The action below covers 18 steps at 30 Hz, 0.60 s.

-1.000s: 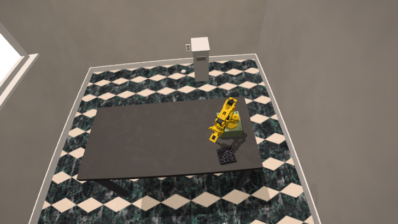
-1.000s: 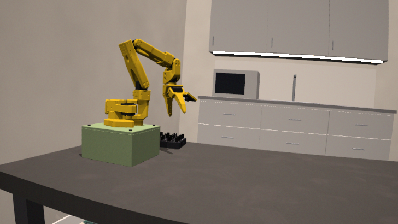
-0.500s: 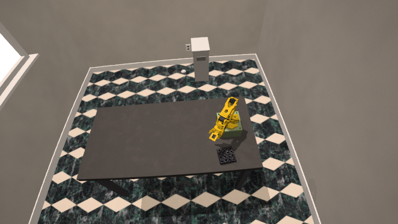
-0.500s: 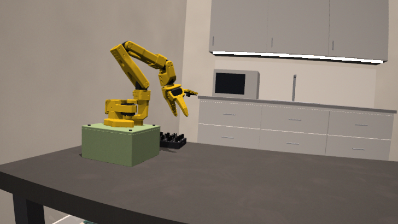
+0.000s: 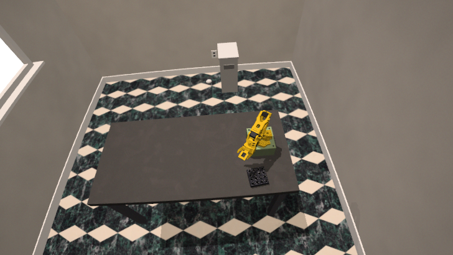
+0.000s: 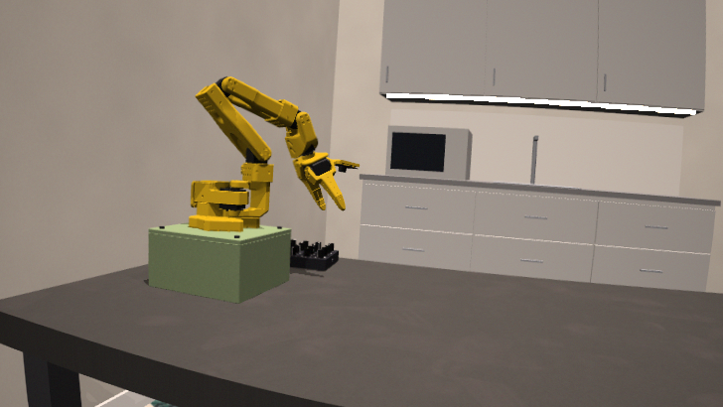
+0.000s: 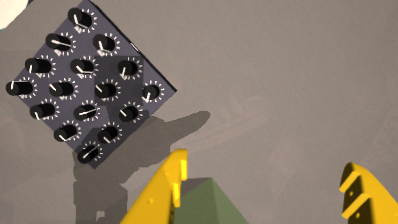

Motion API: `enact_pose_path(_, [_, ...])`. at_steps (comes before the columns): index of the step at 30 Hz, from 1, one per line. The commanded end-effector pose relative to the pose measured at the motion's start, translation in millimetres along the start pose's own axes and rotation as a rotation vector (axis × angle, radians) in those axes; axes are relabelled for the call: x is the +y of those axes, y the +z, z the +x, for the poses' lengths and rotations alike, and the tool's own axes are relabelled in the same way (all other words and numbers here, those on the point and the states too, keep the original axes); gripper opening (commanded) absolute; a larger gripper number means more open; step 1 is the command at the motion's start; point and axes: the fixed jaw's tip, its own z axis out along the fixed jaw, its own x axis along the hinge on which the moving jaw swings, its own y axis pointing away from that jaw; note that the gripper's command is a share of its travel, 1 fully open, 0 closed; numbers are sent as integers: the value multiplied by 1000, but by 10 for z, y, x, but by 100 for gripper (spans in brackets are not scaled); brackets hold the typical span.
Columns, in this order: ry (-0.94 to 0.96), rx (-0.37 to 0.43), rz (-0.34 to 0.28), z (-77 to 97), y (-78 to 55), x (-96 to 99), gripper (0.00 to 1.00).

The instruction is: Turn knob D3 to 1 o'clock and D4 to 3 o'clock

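The black knob box [image 5: 257,176] [image 6: 313,254] [image 7: 147,74] lies flat on the dark table [image 5: 174,158], just in front of the arm's green base [image 5: 267,150] [image 6: 217,262] [image 7: 210,205]. In the wrist view it sits at the upper left, turned diagonally, with four rows of black knobs, each with a white pointer line. My yellow gripper [image 5: 244,154] [image 6: 332,204] [image 7: 267,172] hangs well above the table, to the side of the box and short of it. Its jaws are apart with nothing between them. The arm's shadow falls across the box's near corner.
The green base block stands at the table's right side, close to the box. The table's front edge is just beyond the box. A white pedestal [image 5: 228,66] stands on the floor far behind. Kitchen cabinets [image 6: 536,232] line the far wall.
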Motion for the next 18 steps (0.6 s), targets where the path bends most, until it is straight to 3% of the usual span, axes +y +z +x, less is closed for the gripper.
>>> enact_pose_path(1, [-38, -7, -17, 13, 0, 62, 40])
enact_pose_path(18, [-428, -9, -178, 178, -72, 660, 40])
